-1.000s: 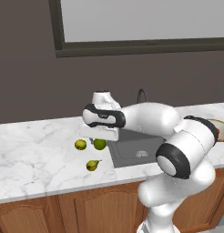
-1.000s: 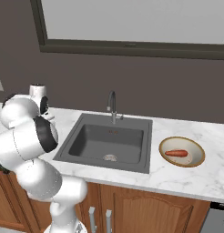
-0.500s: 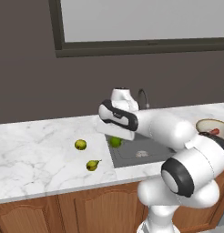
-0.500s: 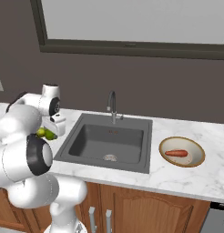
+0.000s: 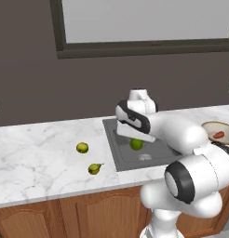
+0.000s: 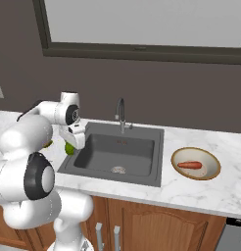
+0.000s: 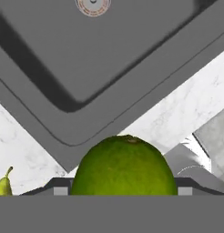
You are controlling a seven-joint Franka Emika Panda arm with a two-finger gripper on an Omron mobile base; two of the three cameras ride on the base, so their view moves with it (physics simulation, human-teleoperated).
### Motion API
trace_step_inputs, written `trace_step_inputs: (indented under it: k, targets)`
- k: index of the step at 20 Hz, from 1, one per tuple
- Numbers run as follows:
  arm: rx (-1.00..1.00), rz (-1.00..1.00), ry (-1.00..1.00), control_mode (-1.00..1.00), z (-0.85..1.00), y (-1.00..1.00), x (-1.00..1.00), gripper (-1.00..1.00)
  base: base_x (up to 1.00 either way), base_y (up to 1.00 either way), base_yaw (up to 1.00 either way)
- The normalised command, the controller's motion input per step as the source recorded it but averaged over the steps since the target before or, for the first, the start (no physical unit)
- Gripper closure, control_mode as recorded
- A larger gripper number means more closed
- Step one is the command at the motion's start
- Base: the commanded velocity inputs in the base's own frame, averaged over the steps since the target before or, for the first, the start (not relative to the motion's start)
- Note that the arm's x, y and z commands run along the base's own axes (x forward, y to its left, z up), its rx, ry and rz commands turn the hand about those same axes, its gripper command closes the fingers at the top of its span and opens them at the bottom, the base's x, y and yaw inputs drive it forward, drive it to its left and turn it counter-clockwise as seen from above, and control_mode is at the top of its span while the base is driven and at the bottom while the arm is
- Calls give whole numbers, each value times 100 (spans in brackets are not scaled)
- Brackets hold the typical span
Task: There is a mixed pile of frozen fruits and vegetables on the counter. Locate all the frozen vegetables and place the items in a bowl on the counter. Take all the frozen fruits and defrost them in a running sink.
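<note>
My gripper [image 5: 135, 138] is shut on the bright green ball [image 5: 136, 144], holding it above the left part of the dark sink [image 5: 122, 158]. From the right base the ball [image 6: 69, 148] hangs at the basin's left edge. Up close the ball [image 7: 125, 166] sits between the fingers, with the sink [image 7: 86, 54] and its drain [image 7: 92, 5] below. The orange carrot [image 6: 190, 165] lies in the wooden-rimmed bowl [image 6: 177, 156] right of the sink. On the counter left of the sink rest the duller yellow-green ball [image 5: 82, 148] and the pear [image 5: 94, 168].
The curved faucet [image 6: 120, 112] rises behind the basin, close to my arm's path. White marble counter [image 5: 37, 153] stretches left of the sink. A dark wall and a window frame stand behind it.
My arm has swung right from the pile, carrying the bright green ball off the counter to above the sink's left side. The other ball and the pear stayed put.
</note>
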Motion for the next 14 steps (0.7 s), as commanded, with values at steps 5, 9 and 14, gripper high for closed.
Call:
trace_step_inputs:
  k: [5, 9, 14]
  targets:
    - [-12, -13, 8, -100, 6, -74, -5, 100, 0, 0, 0]
    - [-11, -13, 6, -100, 8, -73, -9, 100, 0, 0, 0]
    - [-11, -12, 4, -100, 9, -71, -11, 100, 0, 0, 0]
